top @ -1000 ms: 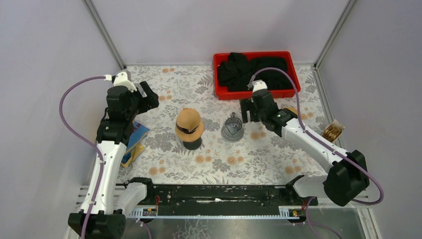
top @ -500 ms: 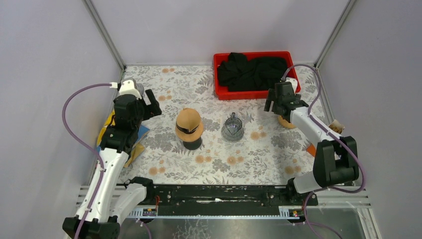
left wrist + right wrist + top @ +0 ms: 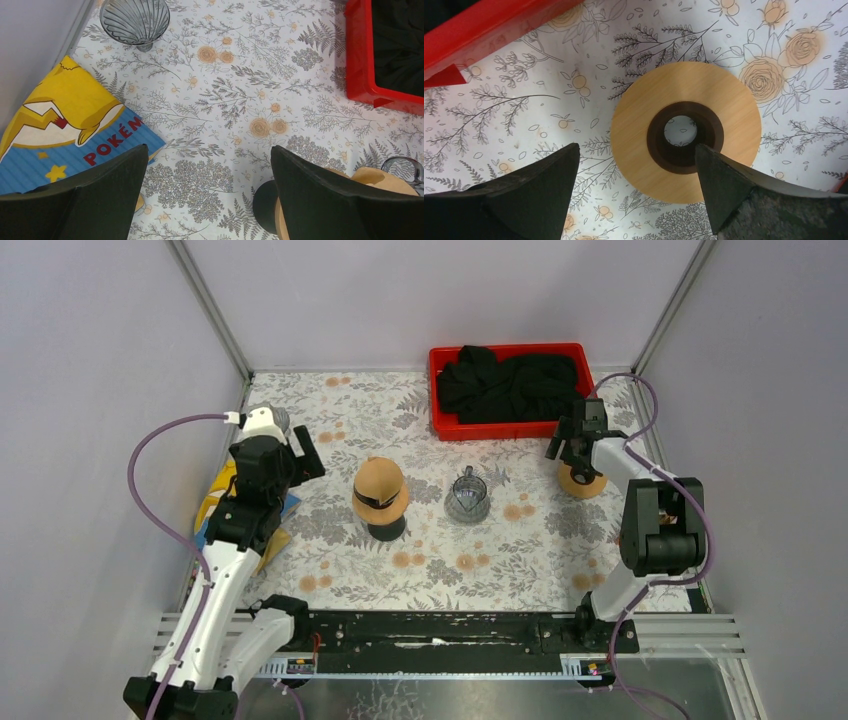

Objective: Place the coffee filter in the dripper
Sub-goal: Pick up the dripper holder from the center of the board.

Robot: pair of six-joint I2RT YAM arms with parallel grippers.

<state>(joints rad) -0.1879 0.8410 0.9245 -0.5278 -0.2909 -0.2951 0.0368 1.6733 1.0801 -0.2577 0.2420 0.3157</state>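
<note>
1. Top view first, and we take the red tray [image 3: 434, 390], heaped with black fabric [image 3: 510, 380], as our marker. The brown coffee filter [image 3: 379, 483] sits capped over a black stand [image 3: 386, 531], off to the tray's near left. The glass dripper [image 3: 467, 497] stands in front of the tray's left end, close beside the filter but not touching it. The left claw [image 3: 306, 452] hangs well to the tray's left, spread wide, with nothing in it. The right claw [image 3: 577, 452] hovers over a wooden ring [image 3: 582, 483] just off the tray's near right corner.
2. Left wrist now. We look down between two fingers [image 3: 100, 195] set far apart, with only floral cloth [image 3: 225, 100] in the gap. The tray fills the upper right corner. Filter and stand peek out behind the finger on the tray's side. Across the view from the tray lie a fluted glass cone [image 3: 134, 19] and a Pokémon booklet [image 3: 65, 130].
3. Right wrist. This claw is spread just as wide and grips nothing. The ring lies flat on the cloth between its fingers, near the tray's red wall. We cannot tell whether the tips touch the ring.
</note>
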